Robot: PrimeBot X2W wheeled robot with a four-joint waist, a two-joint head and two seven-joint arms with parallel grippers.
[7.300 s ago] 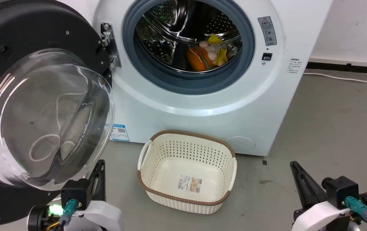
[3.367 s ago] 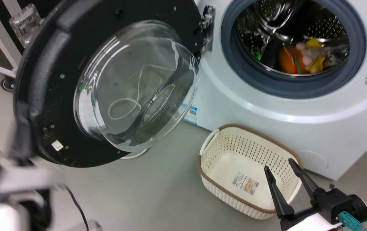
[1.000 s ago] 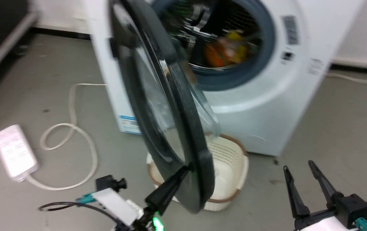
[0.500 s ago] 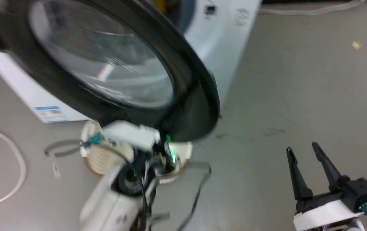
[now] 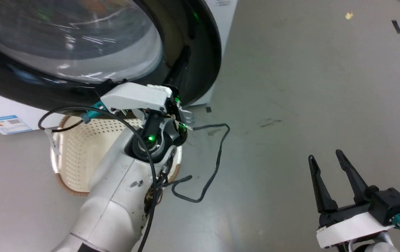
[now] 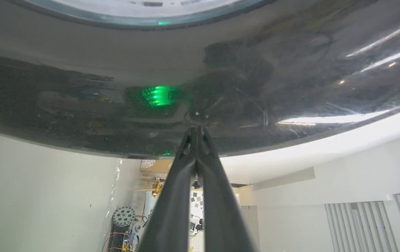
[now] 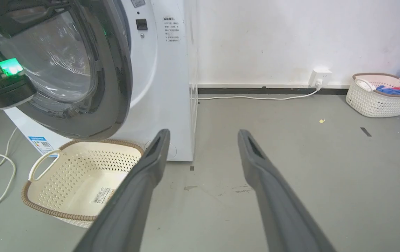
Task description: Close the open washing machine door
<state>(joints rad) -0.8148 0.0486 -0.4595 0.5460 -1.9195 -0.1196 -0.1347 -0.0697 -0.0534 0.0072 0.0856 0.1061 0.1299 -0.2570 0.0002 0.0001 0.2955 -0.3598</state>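
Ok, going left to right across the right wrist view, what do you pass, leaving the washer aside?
White cord → empty cream basket → right gripper → wall socket → basket of clothes.

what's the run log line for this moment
left claw: shut, tips on glossy black rim of round glass washing machine door | door: ajar | right claw: open, idle

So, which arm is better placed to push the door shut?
Left. The left pincer, shut, touches the door on its black rim; the right pincer hangs open over the floor, apart from it.
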